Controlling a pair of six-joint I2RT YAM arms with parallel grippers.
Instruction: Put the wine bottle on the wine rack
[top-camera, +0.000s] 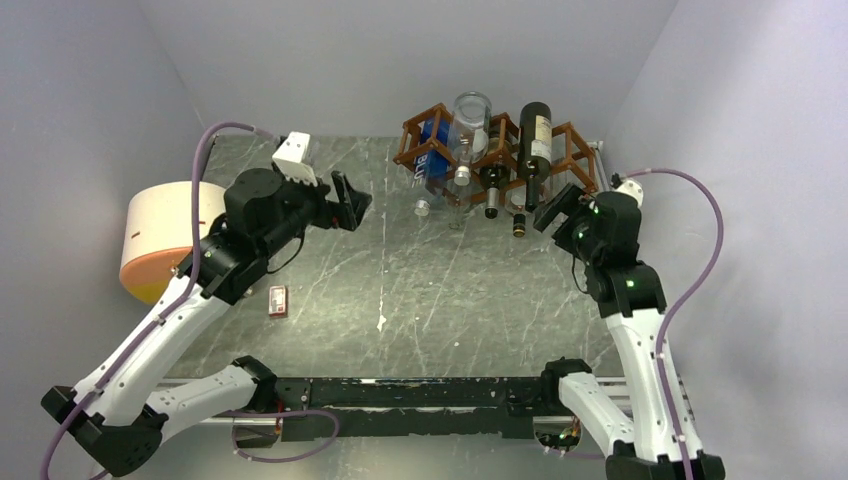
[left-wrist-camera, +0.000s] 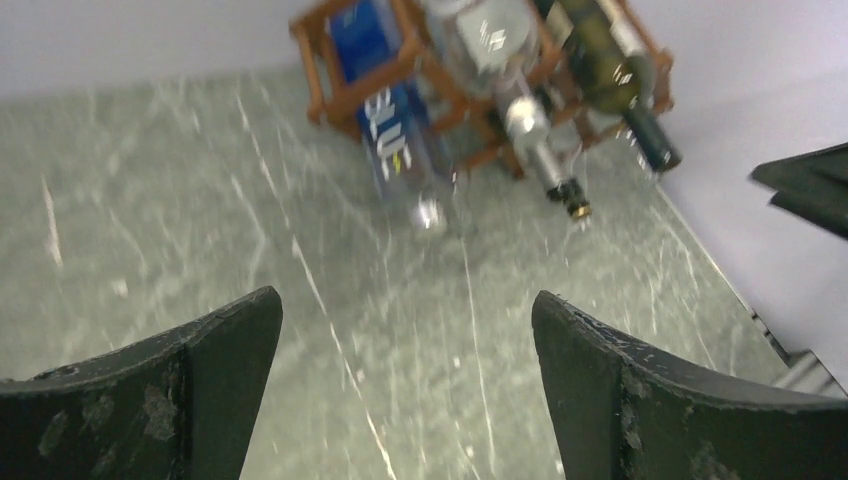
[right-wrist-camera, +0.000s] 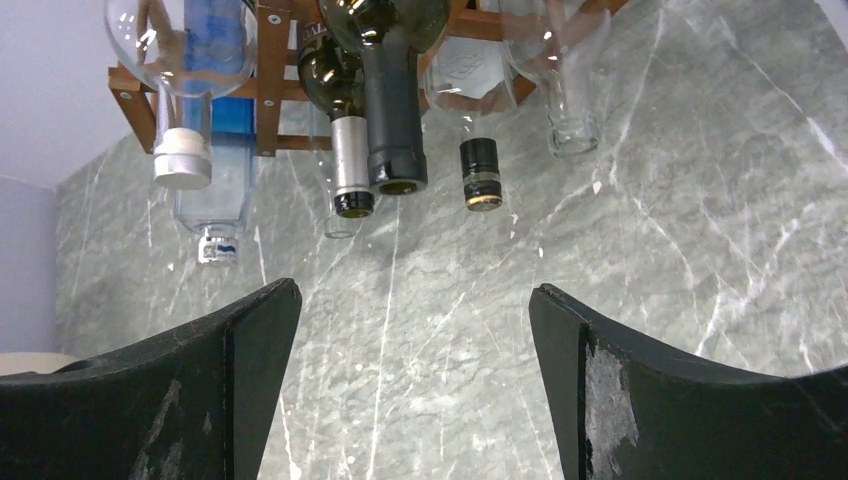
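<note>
The reddish-brown wine rack (top-camera: 575, 150) stands at the back of the table and holds several bottles. The dark wine bottle (top-camera: 536, 140), with a pale label, lies on its top right, neck towards me. In the right wrist view its black-capped neck (right-wrist-camera: 392, 120) juts from the rack (right-wrist-camera: 270, 60) beside other necks. My right gripper (top-camera: 550, 212) (right-wrist-camera: 415, 288) hangs open just in front of it, with only tabletop between the fingers. Further left, my left gripper (top-camera: 357, 203) (left-wrist-camera: 405, 298) is open and empty over the table, facing the rack (left-wrist-camera: 330, 85) and wine bottle (left-wrist-camera: 600, 60).
A clear bottle (top-camera: 470, 125) and a blue-labelled bottle (top-camera: 435, 160) also lie in the rack. A cream and orange round container (top-camera: 165, 240) stands at the left edge. A small red item (top-camera: 278, 299) lies near the left arm. Walls close in on three sides.
</note>
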